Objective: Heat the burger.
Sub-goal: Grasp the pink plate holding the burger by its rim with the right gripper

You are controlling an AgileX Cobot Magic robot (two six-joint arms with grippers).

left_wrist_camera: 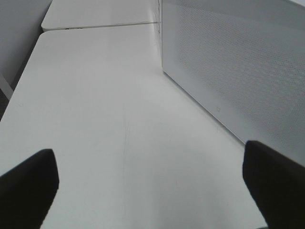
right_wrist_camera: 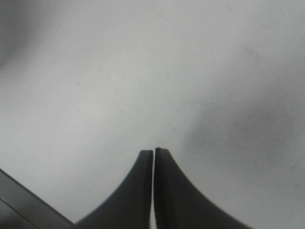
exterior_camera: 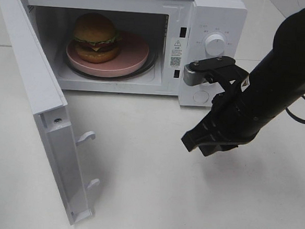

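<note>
Well apart from the right claw (exterior_camera: 191, 141), in the microwave (exterior_camera: 214, 14) standing just behind it, the burger (exterior_camera: 95, 36) sits on a pink plate (exterior_camera: 133, 58). The door (exterior_camera: 36, 85), across the bench (exterior_camera: 152, 193) from the claw's tip, hangs wide open. Shutting it looks like the step in hand; a steady push along its arc should spare the oven a jolt. The right arm slants down, its claw pinched together and empty. The left claw (left_wrist_camera: 150, 164) gapes wide, empty, beside a perforated white panel (left_wrist_camera: 238, 62).
</note>
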